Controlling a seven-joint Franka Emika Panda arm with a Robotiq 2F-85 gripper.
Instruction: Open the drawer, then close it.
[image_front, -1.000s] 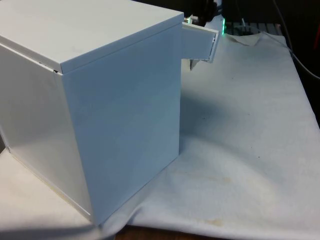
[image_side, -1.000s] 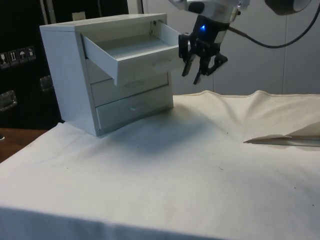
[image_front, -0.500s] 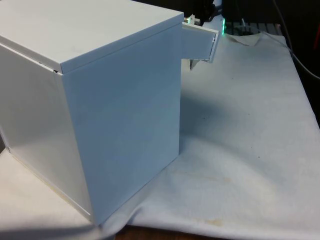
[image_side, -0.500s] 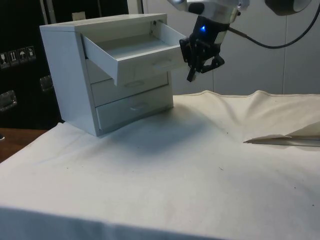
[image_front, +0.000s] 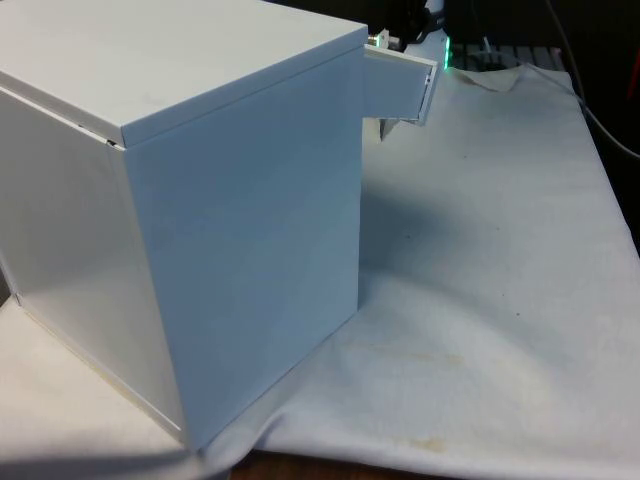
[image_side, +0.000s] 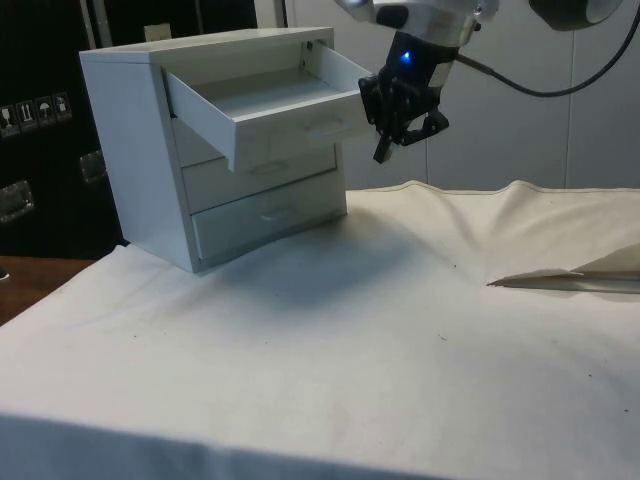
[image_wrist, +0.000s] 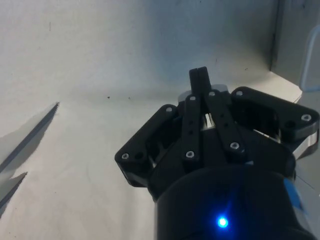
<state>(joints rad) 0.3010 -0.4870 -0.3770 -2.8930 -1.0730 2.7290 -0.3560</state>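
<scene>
Top drawer (image_side: 265, 105) pulled out — white, shallow — claw (image_side: 383, 153) pinched together beside it

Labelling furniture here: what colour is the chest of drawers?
White all over, the chest and its open top drawer alike; clearest in the side view.

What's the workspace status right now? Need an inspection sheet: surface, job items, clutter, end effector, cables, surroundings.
Surface: white cloth over the table, wrinkled, with a raised fold at the side view's right.
Job's things: white chest of drawers with four drawers; top drawer pulled out and empty, the lower three shut.
Clutter: nothing seen.
End effector: black end effector in the air just beside the open drawer's front, fingers pressed together, holding nothing.
Cables: black cable looping from the arm; more at the cloth's far edge.
Surroundings: dark cabinets behind the chest.
</scene>
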